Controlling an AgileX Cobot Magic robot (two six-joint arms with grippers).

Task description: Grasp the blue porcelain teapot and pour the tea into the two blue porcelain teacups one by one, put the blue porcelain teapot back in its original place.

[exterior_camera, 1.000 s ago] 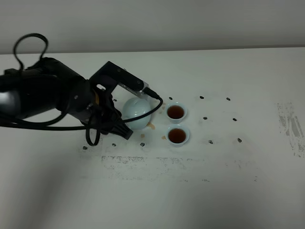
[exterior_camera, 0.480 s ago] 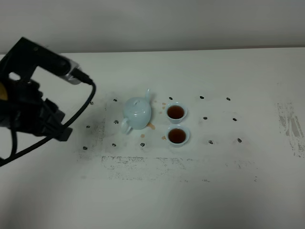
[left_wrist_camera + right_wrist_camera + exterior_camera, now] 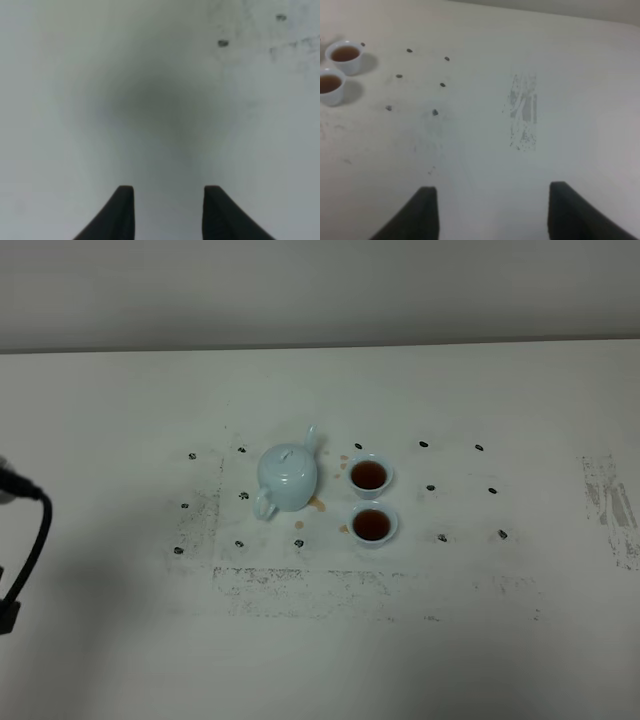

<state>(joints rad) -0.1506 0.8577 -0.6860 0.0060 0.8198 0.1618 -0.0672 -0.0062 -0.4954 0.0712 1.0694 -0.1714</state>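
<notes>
The teapot (image 3: 288, 478) and both teacups (image 3: 369, 475) (image 3: 373, 525) are glossy pale blue, the cups filled with dark reddish-brown tea (image 3: 372, 525). The bench (image 3: 480, 620) is off-white, speckled with small dark dots and grey scuffs. Both pincers' fingers (image 3: 119, 214) (image 3: 423, 212) are black.

- Light is soft and even — the pale worktop (image 3: 420, 640) shows no glare, and it dims toward its left edge.
- Ahead of the left fingers (image 3: 122, 212) lies a broad, diffuse dark shadow; that whole view is blurred.
- The right fingers (image 3: 422, 212) are out of focus — the worktop beyond stays fairly sharp.
</notes>
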